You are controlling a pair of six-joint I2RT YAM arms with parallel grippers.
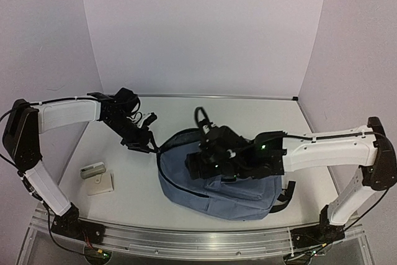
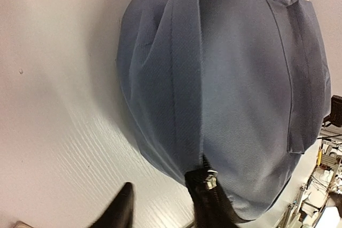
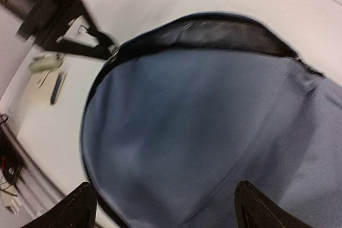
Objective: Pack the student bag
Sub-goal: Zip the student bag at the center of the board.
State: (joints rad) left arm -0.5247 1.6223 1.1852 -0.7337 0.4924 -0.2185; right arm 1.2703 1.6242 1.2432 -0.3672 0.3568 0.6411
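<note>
The slate-blue student bag (image 1: 214, 190) lies flat in the middle of the table. It fills much of the left wrist view (image 2: 230, 78) and the right wrist view (image 3: 203, 132). A dark strip of lining (image 3: 214, 33) shows along its upper edge. My left gripper (image 1: 147, 141) is at the bag's left edge, fingers somewhat apart. One finger (image 2: 120, 209) is over bare table and the other is by the metal zipper slider (image 2: 209, 179). My right gripper (image 1: 208, 164) hovers over the bag's front panel, wide open and empty, and both fingertips (image 3: 83, 206) show at the bottom of its wrist view.
A small pale object (image 1: 93, 170) and a cream pad (image 1: 100, 184) lie on the table left of the bag. In the right wrist view a blue pen (image 3: 56, 88) rests on the pad. A black cable loop (image 1: 200, 116) sticks out from my right gripper. A black strap (image 1: 285, 200) trails at the bag's right.
</note>
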